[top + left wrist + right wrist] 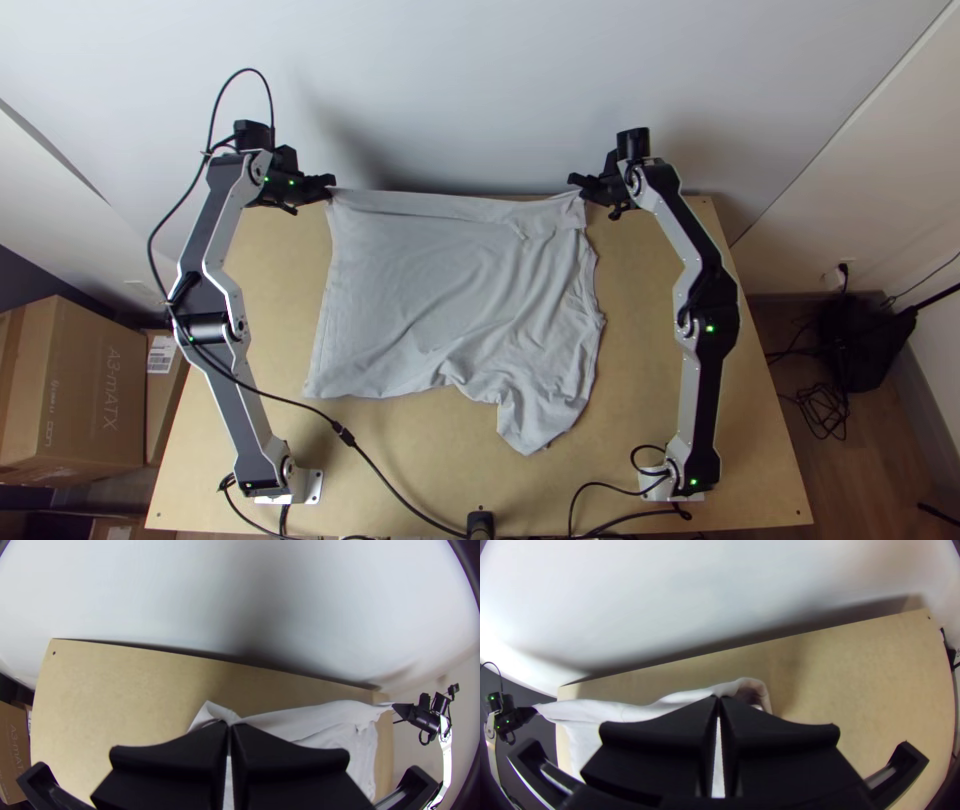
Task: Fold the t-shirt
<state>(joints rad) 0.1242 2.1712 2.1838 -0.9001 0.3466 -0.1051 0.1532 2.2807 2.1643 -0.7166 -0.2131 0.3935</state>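
The light grey t-shirt [430,290] lies over the middle of the table, mostly flat, its far edge pulled straight between the grippers and its near right part bunched and wrinkled. At its far left corner my left gripper [330,187] is shut on the cloth; in the left wrist view the left gripper [230,726] pinches the t-shirt [320,720]. My right gripper [578,187] holds the far right corner, and in the right wrist view the right gripper [719,700] is closed on the t-shirt [615,711], a small loop of cloth beyond the fingertips.
A pale wall [460,80] rises right behind the table's far edge. Bare wood [400,450] lies nearer the arm bases, where a black cable [385,485] crosses. Cardboard boxes [75,390] stand left of the table.
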